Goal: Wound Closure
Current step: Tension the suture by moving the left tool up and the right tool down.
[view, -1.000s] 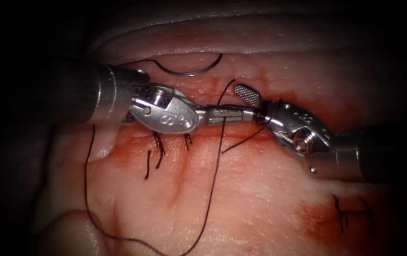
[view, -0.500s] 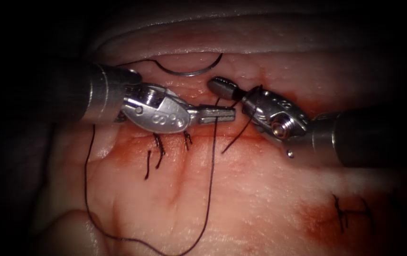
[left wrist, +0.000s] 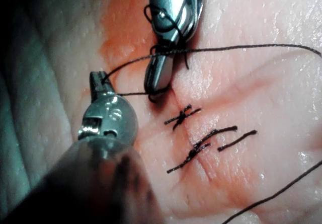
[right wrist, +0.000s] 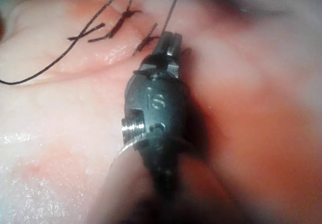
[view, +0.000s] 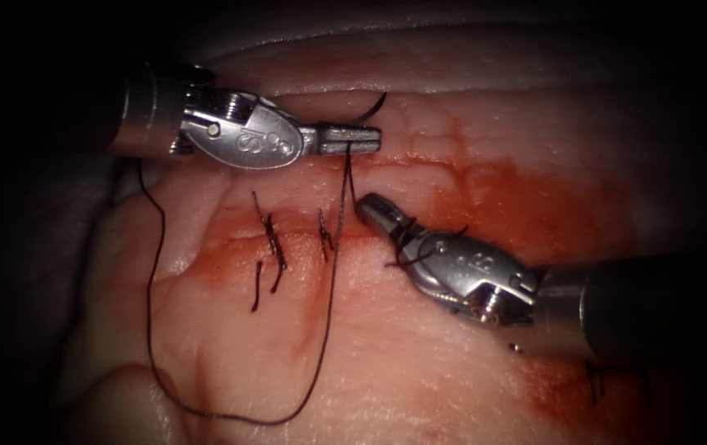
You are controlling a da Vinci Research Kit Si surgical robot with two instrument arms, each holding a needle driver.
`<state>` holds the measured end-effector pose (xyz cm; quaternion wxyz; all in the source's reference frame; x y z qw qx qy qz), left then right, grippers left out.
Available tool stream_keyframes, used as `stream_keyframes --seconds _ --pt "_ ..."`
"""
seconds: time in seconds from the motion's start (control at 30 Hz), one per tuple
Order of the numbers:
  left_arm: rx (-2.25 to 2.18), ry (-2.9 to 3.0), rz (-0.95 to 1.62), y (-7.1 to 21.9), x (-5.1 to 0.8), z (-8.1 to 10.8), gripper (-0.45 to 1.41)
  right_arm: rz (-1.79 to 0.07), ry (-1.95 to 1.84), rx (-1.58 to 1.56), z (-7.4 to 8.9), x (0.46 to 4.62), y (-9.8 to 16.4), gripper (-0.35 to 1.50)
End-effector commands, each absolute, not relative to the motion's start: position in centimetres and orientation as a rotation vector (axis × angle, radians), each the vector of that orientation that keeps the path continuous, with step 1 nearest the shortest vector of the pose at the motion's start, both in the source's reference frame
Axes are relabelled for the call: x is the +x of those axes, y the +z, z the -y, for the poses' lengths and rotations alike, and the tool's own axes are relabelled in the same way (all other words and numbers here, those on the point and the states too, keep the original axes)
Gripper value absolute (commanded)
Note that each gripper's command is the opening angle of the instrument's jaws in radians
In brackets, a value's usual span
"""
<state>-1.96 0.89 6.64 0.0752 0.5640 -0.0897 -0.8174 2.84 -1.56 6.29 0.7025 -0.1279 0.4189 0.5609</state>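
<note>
My left tool [view: 353,138] lies over the far edge of the tissue [view: 452,371], its jaws shut on the dark thread [view: 152,330]. A short stretch of thread runs from them down to my right tool [view: 367,206], whose jaws are shut on the thread at their tip. Turns of thread are wrapped around the right tool behind its jaws [view: 407,241]. The left wrist view shows the left tool [left wrist: 98,78] and the right tool [left wrist: 156,85] joined by that stretch. The curved needle [view: 376,105] rests free on the tissue behind the left tool, mostly hidden, held by neither tool.
Two tied stitches [view: 273,239] with cut ends cross the cut left of the right tool. A long slack loop of thread trails over the near tissue to the left. Red fluid [view: 518,198] stains the tissue along the cut. Another stitch [view: 592,379] sits near the right shaft.
The right jaws, open a second ago, have closed on the thread. The left tool has moved up and the right tool down, drawing the thread between them.
</note>
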Motion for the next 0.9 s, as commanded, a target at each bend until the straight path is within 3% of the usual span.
stream_keyframes --seconds 0.03,0.37,0.9 --pt "1.693 -2.467 0.27 6.8 -2.05 -1.0 -0.45 -0.898 1.199 -0.331 1.7 2.96 6.3 -0.35" --pt "1.68 -2.559 0.287 7.3 -2.2 -1.9 -0.45 -0.763 1.109 -0.333 2.2 2.93 6.2 -0.35" --pt "1.658 -2.624 0.288 7.6 -2.03 -2.6 -0.45 -0.743 1.084 -0.297 2.4 2.95 5.9 -0.35"
